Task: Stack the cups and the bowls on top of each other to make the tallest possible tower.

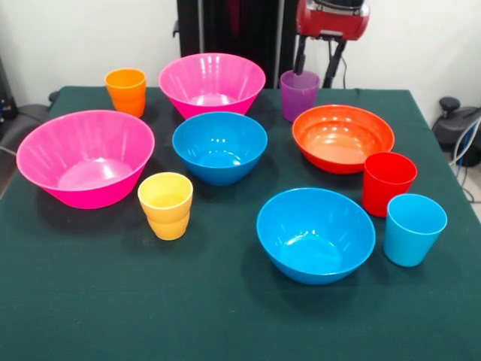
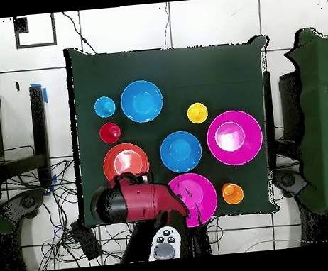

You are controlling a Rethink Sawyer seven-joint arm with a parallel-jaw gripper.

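Nearest the front camera, a blue bowl (image 1: 316,235) sits upright on the green table (image 1: 113,316), with the light blue cup (image 1: 413,229) just beside it and the red cup (image 1: 388,183) just behind that. Next back come the yellow cup (image 1: 166,204), a large pink bowl (image 1: 86,158), the second blue bowl (image 1: 219,147) and the orange-red bowl (image 1: 343,138). Farthest stand the orange cup (image 1: 126,91), the other pink bowl (image 1: 212,84) and the purple cup (image 1: 299,95). Everything rests apart and mouth-up, which I judge is a starting layout: no tower is built yet. The gripper (image 1: 322,56) hangs at the far edge, above the purple cup and well away from the blue bowls; it is spread open.
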